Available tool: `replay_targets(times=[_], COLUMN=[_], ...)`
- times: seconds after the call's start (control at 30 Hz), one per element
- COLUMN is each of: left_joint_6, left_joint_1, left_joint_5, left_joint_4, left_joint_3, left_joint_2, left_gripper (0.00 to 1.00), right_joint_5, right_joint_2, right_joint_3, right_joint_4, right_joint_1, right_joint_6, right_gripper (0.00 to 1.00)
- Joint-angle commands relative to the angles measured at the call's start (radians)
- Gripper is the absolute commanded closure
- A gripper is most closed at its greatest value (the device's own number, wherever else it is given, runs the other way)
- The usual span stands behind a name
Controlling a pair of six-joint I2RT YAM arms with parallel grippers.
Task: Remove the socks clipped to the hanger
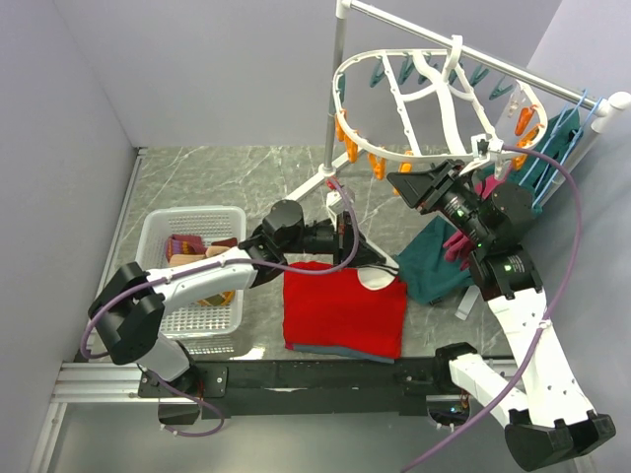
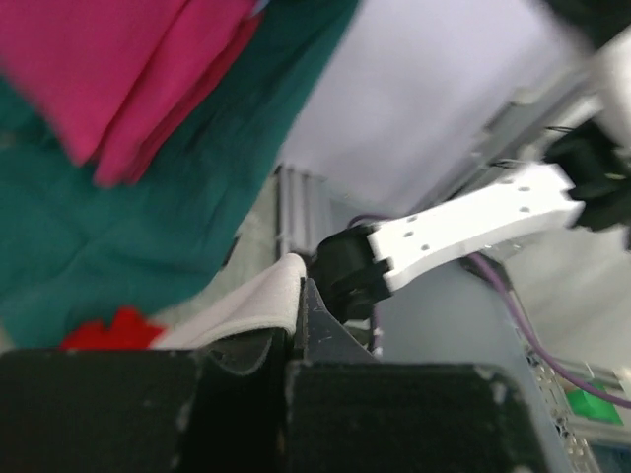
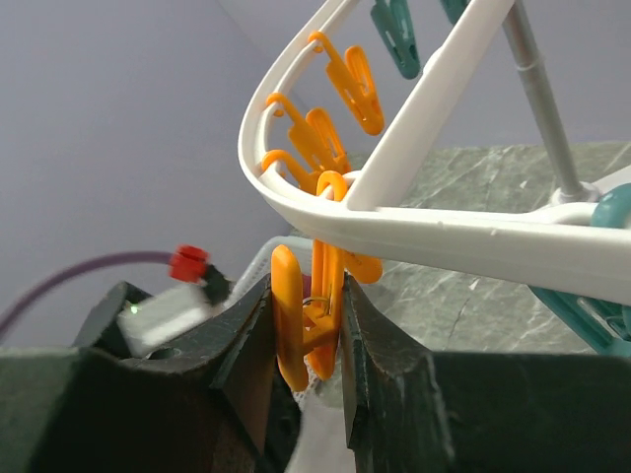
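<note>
My right fingers (image 1: 402, 189) are up high. They squeeze an orange plastic clip peg (image 3: 296, 335) from both sides, so they stand narrow around it. Just under the peg, down between these fingers, I see a bit of whitish cloth (image 3: 317, 434). I cannot tell what it is part of. Right above the fingers runs the rim of the big white plastic oval hanger (image 3: 424, 235), and the peg hangs from it. Farther from the fingers, more orange pegs (image 3: 340, 84) and some teal pegs (image 3: 394, 25) hang along the rim.

My left fingers (image 2: 293, 340) are nearer to me and to the left of the right ones. They are closed tight on a small whitish-grey sock (image 2: 246, 307). Under them a flat red cloth (image 1: 335, 310) lies on the grey stone-look table (image 1: 217, 177). A teal garment (image 1: 429, 264) lies just past their tips. Far behind the left fingers, by that arm's elbow, stands a white slotted plastic basket (image 1: 158, 225). It has maroon and tan socks (image 1: 187, 248) in it.
</note>
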Motion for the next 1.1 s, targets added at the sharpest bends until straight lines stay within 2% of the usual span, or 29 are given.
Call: replay_targets(times=[0.0,0.03,0.23,0.27,0.3,0.4,0.47,0.5,0.57,0.6,0.7,0.77,0.9,1.07], left_joint_6=[0.098,0.102,0.081,0.06,0.047,-0.028,-0.095,-0.123,-0.198,-0.224,-0.305,-0.335,-0.384,-0.494], left_joint_1=[-0.003,-0.003,0.004,0.006,0.007,0.021,0.039,0.061,0.081,0.107,0.182,0.231,0.338,0.378], left_joint_5=[-0.212,-0.307,-0.599,-0.71,-0.741,-0.989,-1.079,-1.176,-1.261,-1.35,-1.427,-1.434,-1.447,-1.515], left_joint_4=[-0.232,-0.26,-0.463,-0.487,-0.533,-0.625,-0.68,-0.711,-0.786,-0.814,-0.924,-0.989,-1.102,-1.135], left_joint_3=[-0.056,-0.07,-0.183,-0.196,-0.211,-0.282,-0.334,-0.348,-0.391,-0.401,-0.421,-0.412,-0.376,-0.397], left_joint_2=[-0.06,-0.079,-0.183,-0.203,-0.226,-0.388,-0.473,-0.563,-0.661,-0.754,-0.888,-0.913,-0.867,-0.863], left_gripper=[0.99,0.99,0.99,0.99,0.99,0.99,0.99,0.99,0.99,0.99,0.99,0.99,0.99,0.99], right_joint_5=[0.035,0.038,0.063,0.067,0.079,0.093,0.098,0.096,0.105,0.11,0.104,0.09,0.067,0.078], right_joint_2=[-0.004,-0.003,0.005,0.006,0.005,-0.003,-0.007,-0.009,-0.011,-0.011,-0.012,-0.009,-0.007,-0.014], right_joint_3=[0.057,0.056,0.063,0.064,0.064,0.058,0.058,0.053,0.052,0.049,0.044,0.043,0.034,0.035], right_joint_4=[-0.037,-0.04,-0.086,-0.093,-0.096,-0.103,-0.105,-0.105,-0.116,-0.117,-0.116,-0.113,-0.1,-0.123], right_joint_1=[-0.006,-0.006,-0.006,-0.006,-0.006,-0.006,-0.004,-0.004,-0.006,-0.004,-0.004,-0.004,-0.004,-0.006], right_joint_6=[-0.047,-0.05,-0.076,-0.081,-0.088,-0.101,-0.108,-0.118,-0.13,-0.136,-0.139,-0.135,-0.119,-0.125], right_gripper=[1.0,1.0,1.0,1.0,1.0,1.0,1.0,1.0,1.0,1.0,1.0,1.0,1.0,1.0])
